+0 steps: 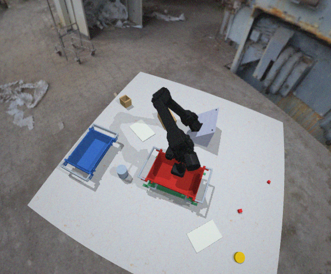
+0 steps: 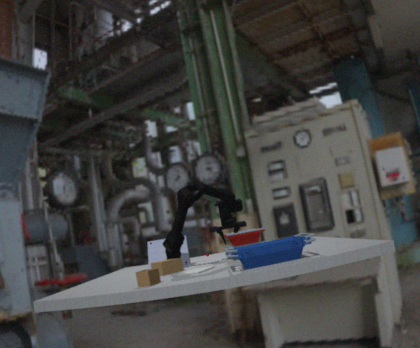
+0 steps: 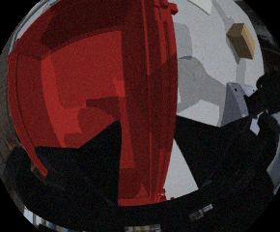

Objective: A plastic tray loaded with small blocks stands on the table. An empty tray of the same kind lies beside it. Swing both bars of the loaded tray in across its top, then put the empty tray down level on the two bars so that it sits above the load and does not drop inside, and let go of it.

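Observation:
The empty red tray (image 1: 162,173) (image 2: 245,238) (image 3: 82,63) sits above the green tray (image 1: 170,190) and looks about level. The red tray's own wire bars stand out past its ends, one bar (image 1: 146,161) at the left and one at the right. The green tray's load and its bars under the red tray are hidden. My gripper (image 1: 173,161) (image 2: 229,233) (image 3: 144,122) is open at the red tray's long wall on the arm's side, one finger inside and one outside, with gaps to the wall in the wrist view.
An empty blue tray (image 1: 91,153) (image 2: 271,252) with bars out stands at the left. A light blue cylinder (image 1: 122,170) stands between the trays. A small wooden box (image 1: 125,101) (image 2: 148,278), a lilac slanted panel (image 1: 210,122) and a yellow disc (image 1: 239,257) are also there.

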You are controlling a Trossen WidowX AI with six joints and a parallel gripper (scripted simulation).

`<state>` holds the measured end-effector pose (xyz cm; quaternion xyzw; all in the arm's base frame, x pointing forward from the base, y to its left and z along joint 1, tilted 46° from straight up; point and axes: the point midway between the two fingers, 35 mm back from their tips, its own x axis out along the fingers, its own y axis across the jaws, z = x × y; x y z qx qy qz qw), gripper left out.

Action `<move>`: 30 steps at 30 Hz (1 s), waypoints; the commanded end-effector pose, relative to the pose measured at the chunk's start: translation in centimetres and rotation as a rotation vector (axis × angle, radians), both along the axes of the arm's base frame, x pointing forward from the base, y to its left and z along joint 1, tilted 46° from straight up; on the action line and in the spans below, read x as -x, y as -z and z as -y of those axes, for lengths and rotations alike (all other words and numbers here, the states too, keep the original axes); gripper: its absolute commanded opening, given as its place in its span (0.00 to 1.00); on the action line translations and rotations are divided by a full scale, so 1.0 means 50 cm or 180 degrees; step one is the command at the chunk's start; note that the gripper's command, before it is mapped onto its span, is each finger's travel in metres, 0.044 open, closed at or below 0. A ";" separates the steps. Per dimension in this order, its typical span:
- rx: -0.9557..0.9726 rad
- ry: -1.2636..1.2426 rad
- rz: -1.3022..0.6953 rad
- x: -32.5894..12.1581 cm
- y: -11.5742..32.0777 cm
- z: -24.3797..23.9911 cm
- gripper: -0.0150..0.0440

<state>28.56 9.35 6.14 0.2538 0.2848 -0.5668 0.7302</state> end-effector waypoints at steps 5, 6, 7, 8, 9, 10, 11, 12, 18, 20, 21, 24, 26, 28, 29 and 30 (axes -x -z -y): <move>0.0003 -0.0005 -0.0024 0.001 0.001 0.001 0.85; 0.0003 -0.0005 -0.0024 0.001 0.001 0.001 0.88; 0.0003 -0.0005 -0.0024 0.001 0.001 0.001 0.90; 0.0003 -0.0005 -0.0024 0.001 0.001 0.001 0.93; 0.0003 -0.0005 -0.0024 0.001 0.001 0.001 0.95; 0.0003 -0.0005 -0.0024 0.001 0.001 0.001 0.98; 0.0003 -0.0005 -0.0024 0.001 0.001 0.001 1.00; 0.0000 0.0000 -0.0001 0.000 0.000 0.000 1.00; -0.0001 -0.0005 -0.0001 0.000 -0.001 -0.002 1.00; -0.0007 -0.0028 -0.0003 0.001 -0.009 -0.010 1.00; -0.0012 -0.0046 -0.0005 0.001 -0.015 -0.016 1.00; -0.0033 -0.0125 -0.0014 0.005 -0.040 -0.043 1.00; -0.0047 -0.0183 -0.0022 0.010 -0.059 -0.063 1.00; -0.0061 -0.0242 -0.0030 0.016 -0.079 -0.082 1.00; -0.0068 -0.0271 -0.0034 0.019 -0.089 -0.092 1.00; -0.0075 -0.0300 -0.0038 0.023 -0.099 -0.101 1.00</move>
